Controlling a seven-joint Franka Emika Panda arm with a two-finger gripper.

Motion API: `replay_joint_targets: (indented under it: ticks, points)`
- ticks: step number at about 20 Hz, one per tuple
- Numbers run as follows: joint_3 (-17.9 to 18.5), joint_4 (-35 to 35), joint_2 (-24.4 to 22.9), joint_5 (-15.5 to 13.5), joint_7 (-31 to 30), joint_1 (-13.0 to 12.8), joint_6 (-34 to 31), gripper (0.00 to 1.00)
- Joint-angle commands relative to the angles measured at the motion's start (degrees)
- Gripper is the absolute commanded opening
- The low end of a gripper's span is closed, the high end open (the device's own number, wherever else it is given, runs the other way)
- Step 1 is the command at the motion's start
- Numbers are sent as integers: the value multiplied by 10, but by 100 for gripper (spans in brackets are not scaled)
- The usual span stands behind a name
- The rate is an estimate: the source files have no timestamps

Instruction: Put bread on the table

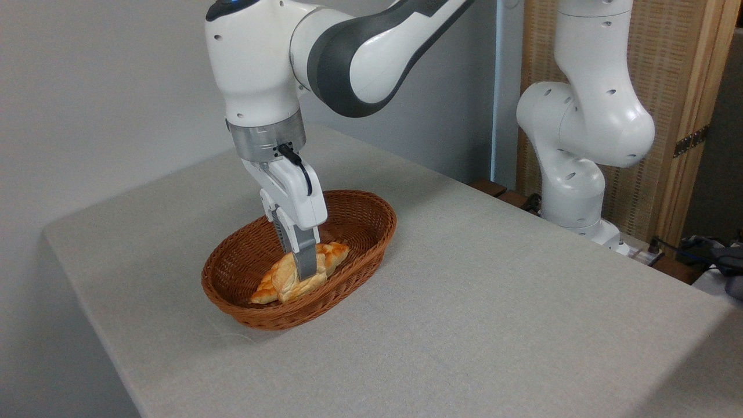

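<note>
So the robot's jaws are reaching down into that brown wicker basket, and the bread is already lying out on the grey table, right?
Not quite. The camera view shows the bread still inside the wicker basket, beside a braided loaf, not on the grey table. The gripper does reach down into the basket.

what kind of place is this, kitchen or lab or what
Probably a robotics lab or test room, not a kitchen. A robot arm is mounted beside a cloth-covered table that holds only a wicker basket of bread, and loose cables lie at the right against plain walls.
</note>
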Motion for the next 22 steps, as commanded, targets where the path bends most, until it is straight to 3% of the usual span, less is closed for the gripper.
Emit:
replay_joint_targets:
  ticks: [1, 7, 17, 18, 19, 20, 22]
  points:
    - [3, 8, -18, -4, 5, -3, -10, 7]
    - [13, 15, -42, -6, 3, 6, -18, 8]
    - [91, 23, -41, 3, 23, 10, -35, 16]
    - [97, 23, -38, 3, 33, 11, -38, 24]
    - [105, 23, -35, 3, 39, 11, -39, 50]
    - [110, 23, -28, 4, 40, 11, -39, 96]
    - [122, 23, -25, 15, 41, 12, -38, 100]
